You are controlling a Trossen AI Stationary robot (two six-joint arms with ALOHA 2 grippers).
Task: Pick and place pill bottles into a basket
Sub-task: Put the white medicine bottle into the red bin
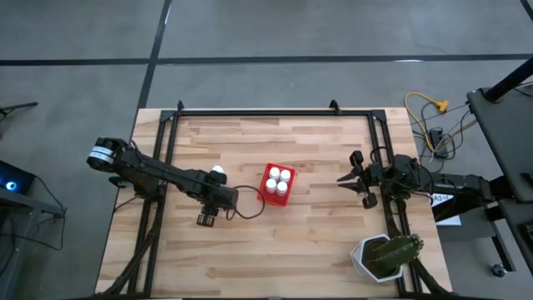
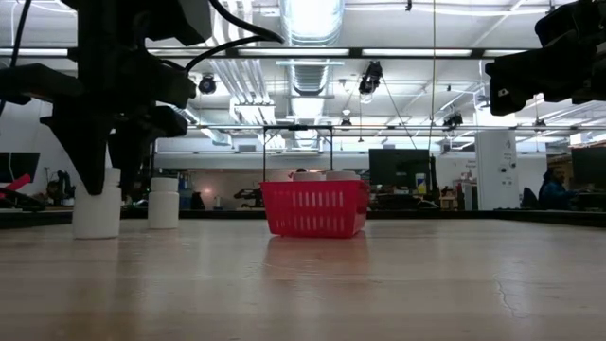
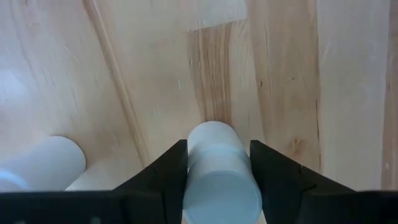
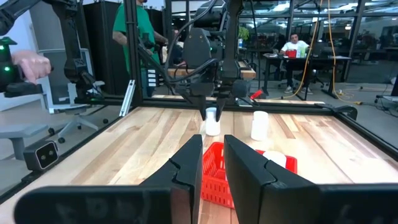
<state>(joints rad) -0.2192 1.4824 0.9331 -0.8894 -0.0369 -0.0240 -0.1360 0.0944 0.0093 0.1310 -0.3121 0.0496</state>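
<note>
Seen from above: red basket [image 1: 277, 184] near the middle of the wooden surface [image 1: 275, 250], four white pill bottles [image 1: 280, 181] standing inside; left hand [image 1: 209, 218] lowered just left of the basket, one more bottle cap [image 1: 218, 172] showing beside its arm; right hand [image 1: 348, 178] waiting well apart to the right, fingers spread; potted plant [image 1: 386, 256] at the near right corner. At surface level: two bottles upright left of the basket [image 2: 315, 208], left hand [image 2: 115, 152] down over the nearer bottle [image 2: 97, 204]. From the left wrist: dark fingers [image 3: 166, 171] on either side of a bottle [image 3: 219, 165], close against it, grip not certain. From the right wrist: fingers [image 4: 187, 163] parted, holding nothing, basket [image 4: 217, 171] beyond them.
</note>
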